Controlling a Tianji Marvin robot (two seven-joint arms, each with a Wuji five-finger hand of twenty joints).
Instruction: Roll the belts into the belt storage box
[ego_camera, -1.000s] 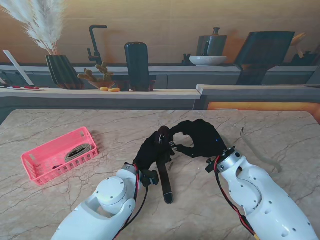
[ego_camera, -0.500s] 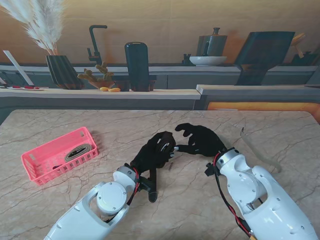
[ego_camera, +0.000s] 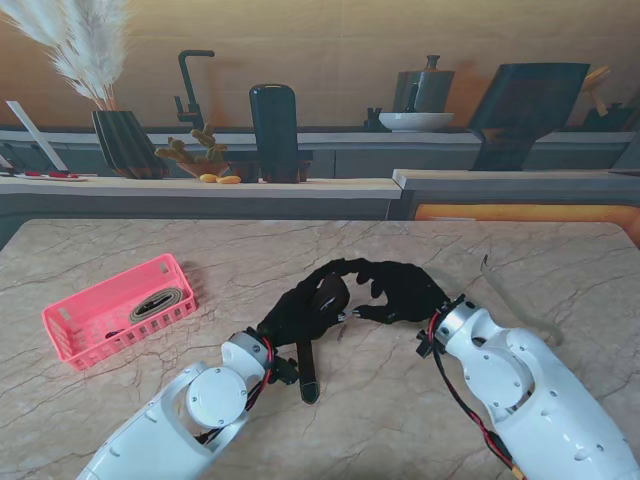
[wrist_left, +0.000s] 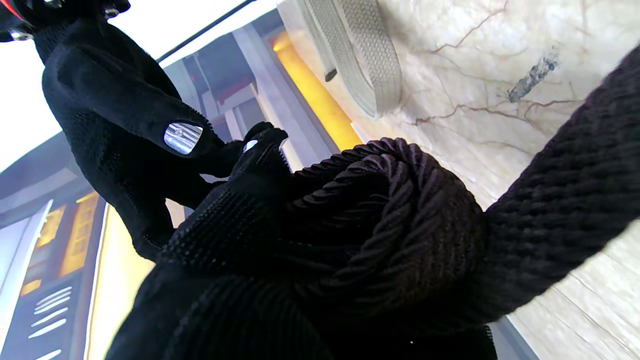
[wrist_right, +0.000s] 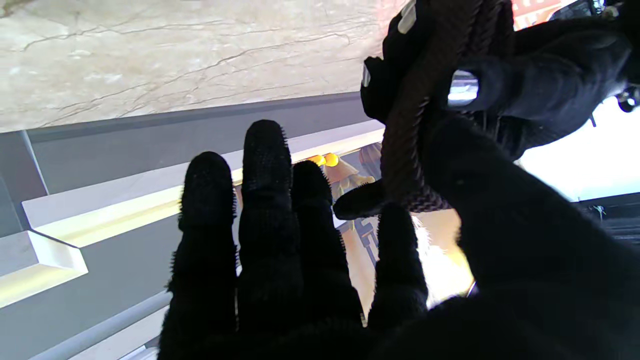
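Observation:
A black braided belt (ego_camera: 322, 300) is partly wound into a roll (wrist_left: 390, 215) inside my left hand (ego_camera: 300, 312), which is shut on it. Its loose tail (ego_camera: 308, 375) hangs toward me onto the marble. My right hand (ego_camera: 398, 290) meets the roll from the right. Its thumb and index finger (wrist_right: 357, 200) are open at the roll's edge (wrist_right: 425, 100), and the other fingers (wrist_right: 265, 225) stay stretched out. The pink storage basket (ego_camera: 75, 330) sits at the left with a rolled grey belt (ego_camera: 155, 303) inside. Another grey belt (ego_camera: 515, 305) lies flat at the right.
The marble table's far edge borders a counter with a vase of pampas grass (ego_camera: 120, 140), a dark cylinder (ego_camera: 274, 130) and a bowl (ego_camera: 415, 121). The flat grey belt (wrist_left: 360, 50) lies just beyond my right forearm.
The black belt's loose tail has grown shorter as more of it went into the roll. My right hand drew back, then closed in on the roll again. My left arm shifted slightly left.

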